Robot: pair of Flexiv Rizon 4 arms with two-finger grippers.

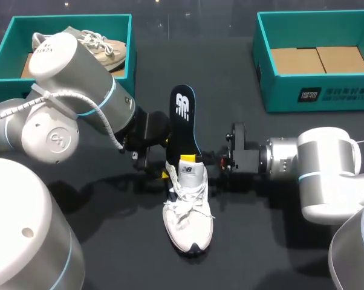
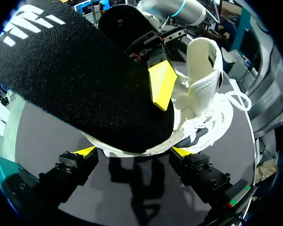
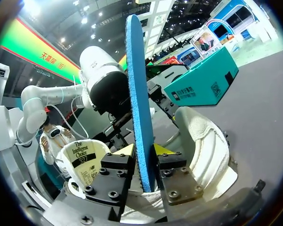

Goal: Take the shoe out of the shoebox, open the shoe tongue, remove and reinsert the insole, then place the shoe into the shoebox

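The right end effector (image 3: 145, 151) is closed on the insole (image 3: 139, 94), the left end effector (image 2: 134, 152) on the shoe (image 1: 188, 211) at frame centre; the insole should be fed straight, toe-first.

White logo on insole (image 1: 182, 109); printed label on shoe tongue (image 3: 83, 162); white print on right shoebox (image 1: 285, 90) wall.

Left gripper (image 2: 133, 151) fingers clamp shoe (image 1: 188, 211); right gripper (image 3: 144, 151) fingers pinch insole (image 1: 183, 121).

- Shoe (image 1: 188, 214): white, dark toe tip.
- Insole (image 1: 184, 121): black top, white logo; blue underside.
- Far-right shoebox (image 1: 279, 99): teal, brown cardboard floor.
- Worktop (image 1: 266, 241): black.
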